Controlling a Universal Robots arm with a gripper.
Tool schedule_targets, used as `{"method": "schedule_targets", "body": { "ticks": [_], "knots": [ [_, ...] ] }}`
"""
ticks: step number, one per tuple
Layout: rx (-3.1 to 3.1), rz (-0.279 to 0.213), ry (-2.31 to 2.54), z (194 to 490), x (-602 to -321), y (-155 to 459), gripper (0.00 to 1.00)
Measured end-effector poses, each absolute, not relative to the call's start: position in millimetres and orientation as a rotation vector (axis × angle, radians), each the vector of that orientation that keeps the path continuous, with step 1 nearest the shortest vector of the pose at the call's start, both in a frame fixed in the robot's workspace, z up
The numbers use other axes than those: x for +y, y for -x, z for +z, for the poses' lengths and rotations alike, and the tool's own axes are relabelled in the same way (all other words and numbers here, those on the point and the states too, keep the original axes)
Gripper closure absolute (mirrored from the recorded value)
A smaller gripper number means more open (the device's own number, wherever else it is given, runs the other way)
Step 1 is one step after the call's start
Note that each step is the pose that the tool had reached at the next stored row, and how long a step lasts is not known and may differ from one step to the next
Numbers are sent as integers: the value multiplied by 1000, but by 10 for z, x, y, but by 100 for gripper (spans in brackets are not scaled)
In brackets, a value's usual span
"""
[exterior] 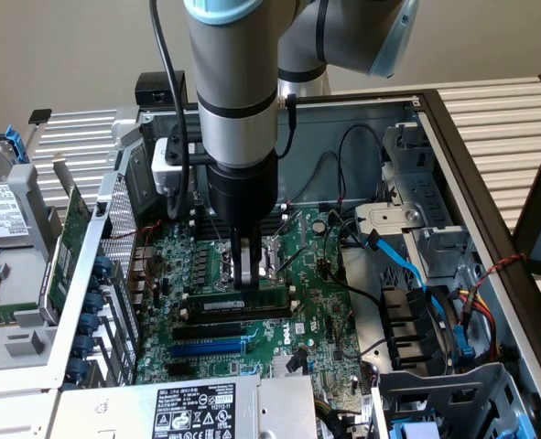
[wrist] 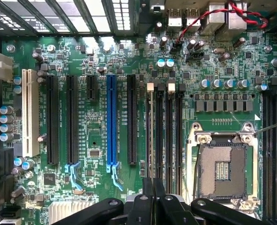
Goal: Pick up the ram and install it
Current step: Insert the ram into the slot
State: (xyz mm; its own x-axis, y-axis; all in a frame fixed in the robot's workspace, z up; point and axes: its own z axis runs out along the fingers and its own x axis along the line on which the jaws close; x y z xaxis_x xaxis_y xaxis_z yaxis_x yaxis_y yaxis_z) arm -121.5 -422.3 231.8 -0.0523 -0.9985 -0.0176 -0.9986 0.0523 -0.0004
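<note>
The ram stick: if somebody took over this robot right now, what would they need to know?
Gripper: shut on the ram, pointing straight down.
Ram: on edge along the black memory slots of the motherboard, beside the processor socket.
Done: ram picked up and brought to the slots.
Left: install not confirmed; I cannot tell whether it is fully seated.

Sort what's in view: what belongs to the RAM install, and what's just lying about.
Belongs to the job:
- the ram, standing along the memory slots
- the gripper, shut, right above it

Just there:
- blue slot
- CPU socket
- blue cable
- expansion card
</note>
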Motion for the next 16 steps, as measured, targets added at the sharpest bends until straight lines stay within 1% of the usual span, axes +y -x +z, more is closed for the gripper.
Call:
{"method": "schedule_targets", "body": {
  "ticks": [6, 7, 9, 10, 16],
  "knots": [
    [2269, 20, 2153, 2294, -4223, 1216, 87],
    [2269, 20, 2153, 2294, -4223, 1216, 81],
    [2270, 22, 2154, 2295, -4223, 1217, 81],
    [2270, 22, 2154, 2296, -4222, 1217, 74],
    [2270, 23, 2155, 2310, -4223, 1217, 74]
  ]
}}
